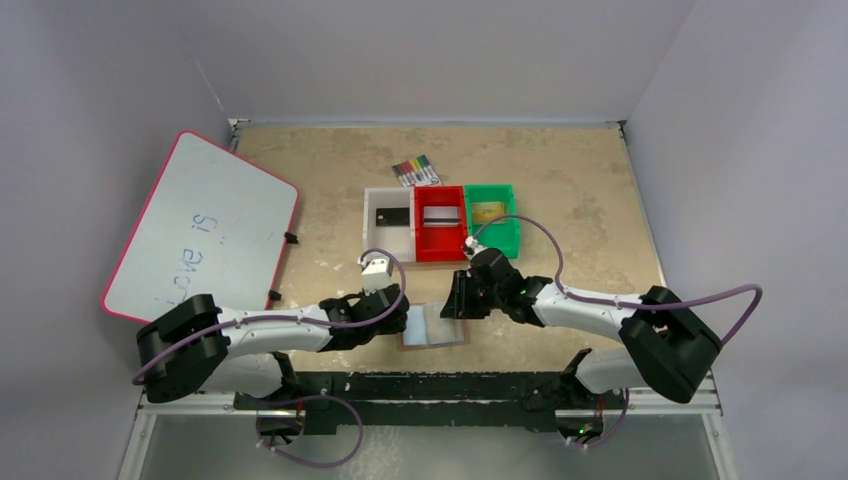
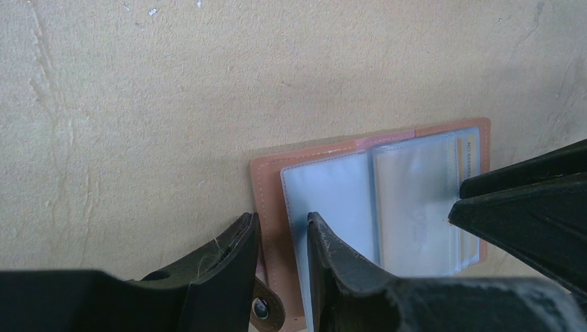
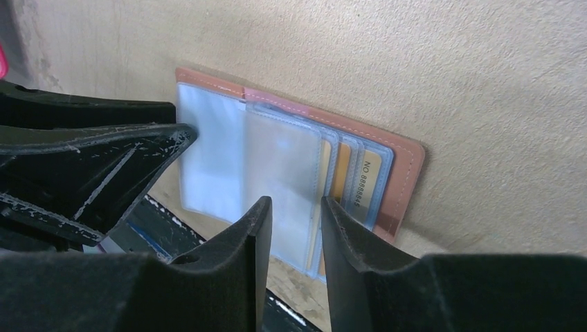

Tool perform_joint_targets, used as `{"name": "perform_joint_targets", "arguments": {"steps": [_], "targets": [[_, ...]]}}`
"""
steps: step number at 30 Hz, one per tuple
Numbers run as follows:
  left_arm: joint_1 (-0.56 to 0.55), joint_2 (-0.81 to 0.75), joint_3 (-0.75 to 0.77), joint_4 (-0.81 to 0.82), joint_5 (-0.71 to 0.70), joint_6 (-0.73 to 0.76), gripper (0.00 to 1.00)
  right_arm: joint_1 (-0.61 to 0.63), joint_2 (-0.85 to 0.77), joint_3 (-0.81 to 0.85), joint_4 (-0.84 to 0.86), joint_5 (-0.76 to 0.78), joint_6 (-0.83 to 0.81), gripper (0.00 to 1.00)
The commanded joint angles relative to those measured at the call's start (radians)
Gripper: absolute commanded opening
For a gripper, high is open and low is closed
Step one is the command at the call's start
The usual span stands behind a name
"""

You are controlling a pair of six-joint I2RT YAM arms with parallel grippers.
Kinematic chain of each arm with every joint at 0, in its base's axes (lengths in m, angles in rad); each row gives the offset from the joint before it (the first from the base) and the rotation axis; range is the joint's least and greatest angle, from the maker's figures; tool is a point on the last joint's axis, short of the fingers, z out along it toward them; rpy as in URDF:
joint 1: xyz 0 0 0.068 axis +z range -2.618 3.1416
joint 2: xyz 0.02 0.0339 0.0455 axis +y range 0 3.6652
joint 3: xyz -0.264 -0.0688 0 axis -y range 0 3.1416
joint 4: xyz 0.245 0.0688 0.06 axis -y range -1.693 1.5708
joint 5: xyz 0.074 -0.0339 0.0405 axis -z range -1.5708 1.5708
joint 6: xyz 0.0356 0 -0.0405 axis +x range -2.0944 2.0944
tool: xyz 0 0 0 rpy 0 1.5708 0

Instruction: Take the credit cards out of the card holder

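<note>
Lying open at 6 o'clock on the counter [image 1: 580, 200], one tan card holder [image 1: 432, 326] shows its clear sleeves, and at least one gold card [image 3: 340, 181] sits in the sleeves on its 3 o'clock side. Three bins stand in a row near the centre, at 12 o'clock from the holder: a white bin [image 1: 372, 235] with one black card [image 1: 391, 215], a red bin [image 1: 440, 255] with one silver card [image 1: 441, 214], and a green bin [image 1: 505, 235] with one gold-coloured card [image 1: 487, 210]. One pack of markers [image 1: 415, 171] lies just beyond them. One red-rimmed whiteboard [image 1: 200, 225] leans at 9 o'clock.

The counter is tan and scuffed, with pale grey walls on three sides.

A strip in the holder reads "NO" and then digits, mostly eights. The whiteboard's blue handwriting is unreadable.

The left jaws straddle the holder's 9 o'clock edge with a narrow gap. The right jaws stand over the sleeves, slightly apart. I cannot tell whether either is pinching anything.
</note>
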Motion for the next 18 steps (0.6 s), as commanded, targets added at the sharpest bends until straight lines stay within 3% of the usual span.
{"name": "perform_joint_targets", "arguments": {"steps": [1,3,5,9,18], "targets": [[-0.002,-0.007,0.01,0.03,0.0,-0.018,0.31,0.01,-0.017,0.046,0.034,-0.039,-0.011,0.34],[-0.001,-0.006,0.008,0.028,0.0,-0.018,0.31,0.012,-0.02,0.047,0.04,-0.049,-0.008,0.35],[-0.002,-0.008,0.01,0.027,0.0,-0.017,0.31,0.015,-0.019,0.056,0.011,-0.025,0.0,0.43],[-0.002,-0.014,0.009,0.024,-0.002,-0.019,0.3,0.024,-0.029,0.084,-0.079,0.077,0.004,0.45],[-0.001,-0.024,0.009,0.017,-0.007,-0.021,0.3,0.042,-0.026,0.111,-0.156,0.143,0.007,0.46]]}}
